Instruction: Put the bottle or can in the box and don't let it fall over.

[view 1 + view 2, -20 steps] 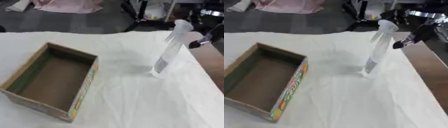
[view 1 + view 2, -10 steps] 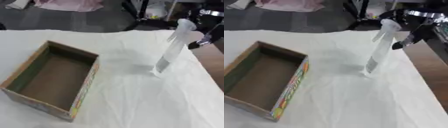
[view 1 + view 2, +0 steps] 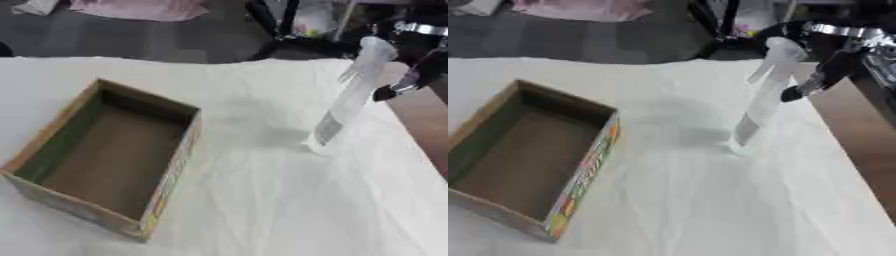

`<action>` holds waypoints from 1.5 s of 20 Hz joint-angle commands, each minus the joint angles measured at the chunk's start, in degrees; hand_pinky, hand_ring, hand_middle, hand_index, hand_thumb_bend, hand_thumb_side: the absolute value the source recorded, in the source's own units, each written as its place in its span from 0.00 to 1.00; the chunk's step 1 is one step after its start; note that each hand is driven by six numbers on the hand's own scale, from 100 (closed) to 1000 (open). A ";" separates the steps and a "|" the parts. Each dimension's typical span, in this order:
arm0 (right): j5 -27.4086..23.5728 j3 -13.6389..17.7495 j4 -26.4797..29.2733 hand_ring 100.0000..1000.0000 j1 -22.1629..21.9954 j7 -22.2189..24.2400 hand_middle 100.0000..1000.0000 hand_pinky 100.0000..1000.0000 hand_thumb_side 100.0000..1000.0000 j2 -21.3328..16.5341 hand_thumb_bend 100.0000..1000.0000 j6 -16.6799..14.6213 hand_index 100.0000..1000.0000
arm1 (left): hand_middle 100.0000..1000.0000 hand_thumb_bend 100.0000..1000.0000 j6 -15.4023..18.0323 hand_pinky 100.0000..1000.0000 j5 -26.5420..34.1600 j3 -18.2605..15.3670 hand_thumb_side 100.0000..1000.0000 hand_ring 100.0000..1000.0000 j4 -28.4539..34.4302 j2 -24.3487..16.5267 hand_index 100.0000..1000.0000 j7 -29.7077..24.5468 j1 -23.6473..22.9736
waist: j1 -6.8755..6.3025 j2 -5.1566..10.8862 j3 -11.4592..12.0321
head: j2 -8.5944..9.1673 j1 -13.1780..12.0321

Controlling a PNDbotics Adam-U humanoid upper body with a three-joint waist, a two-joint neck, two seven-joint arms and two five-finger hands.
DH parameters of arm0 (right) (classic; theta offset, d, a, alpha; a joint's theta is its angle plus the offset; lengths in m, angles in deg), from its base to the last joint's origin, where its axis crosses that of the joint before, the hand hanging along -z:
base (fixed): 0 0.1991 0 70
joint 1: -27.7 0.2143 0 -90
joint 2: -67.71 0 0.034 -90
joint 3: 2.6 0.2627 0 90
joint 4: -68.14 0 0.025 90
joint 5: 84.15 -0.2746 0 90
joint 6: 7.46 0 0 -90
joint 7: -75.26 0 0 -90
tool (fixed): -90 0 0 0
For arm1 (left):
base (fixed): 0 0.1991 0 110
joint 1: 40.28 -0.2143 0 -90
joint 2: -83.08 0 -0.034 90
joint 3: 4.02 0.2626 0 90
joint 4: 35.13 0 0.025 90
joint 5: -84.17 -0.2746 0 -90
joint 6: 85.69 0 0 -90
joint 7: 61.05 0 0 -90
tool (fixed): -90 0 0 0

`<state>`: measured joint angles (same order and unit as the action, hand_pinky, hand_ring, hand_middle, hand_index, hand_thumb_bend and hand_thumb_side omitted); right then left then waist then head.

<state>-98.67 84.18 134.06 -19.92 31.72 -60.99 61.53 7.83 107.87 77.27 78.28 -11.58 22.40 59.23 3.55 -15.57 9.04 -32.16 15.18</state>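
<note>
left eye view: looked down from the head at the worktop (image 3: pixel 262 200), facing the far floor | right eye view: same downward look, shifted sideways | shared: box (image 3: pixel 105 155), bottle (image 3: pixel 759 105), right robot hand (image 3: pixel 820 80)

bottle (image 3: pixel 761 95) tilting further right | right hand (image 3: pixel 820 79) closer to it

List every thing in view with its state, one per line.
Bottle: standing on the cloth, leaning, outside the box.
Box: open, empty.
Right hand: beside the bottle's top, contact unclear.
Left hand: out of view.
Cloth: spread, wrinkled.
</note>
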 commanded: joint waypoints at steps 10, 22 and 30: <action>-3.42 0.20 1.50 0.67 0.78 5.51 0.78 0.74 0.06 -1.58 0.60 -1.97 0.76 | 0.54 0.04 0.05 0.57 -0.16 -0.71 0.77 0.50 1.19 -0.71 0.80 -0.06 0.56 | -0.26 0.63 0.04 | -0.34 -0.22; -5.74 0.43 1.76 0.58 0.59 5.48 0.71 0.70 0.00 -1.26 0.54 0.44 0.70 | 0.53 0.04 0.08 0.57 -0.31 -0.94 0.77 0.50 1.19 -0.43 0.80 0.05 0.56 | -0.16 0.28 0.36 | -0.20 0.07; -6.13 0.50 1.36 0.50 0.72 2.87 0.63 0.65 0.00 -0.84 0.46 2.59 0.61 | 0.53 0.04 0.04 0.57 -0.45 -1.04 0.77 0.49 1.19 -0.29 0.80 0.13 0.58 | -0.04 0.08 0.45 | -0.10 0.20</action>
<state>-104.49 83.85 134.80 -19.96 34.29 -60.05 64.69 7.81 107.77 76.91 78.28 -11.05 22.42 59.27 3.61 -16.24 9.49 -32.23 15.24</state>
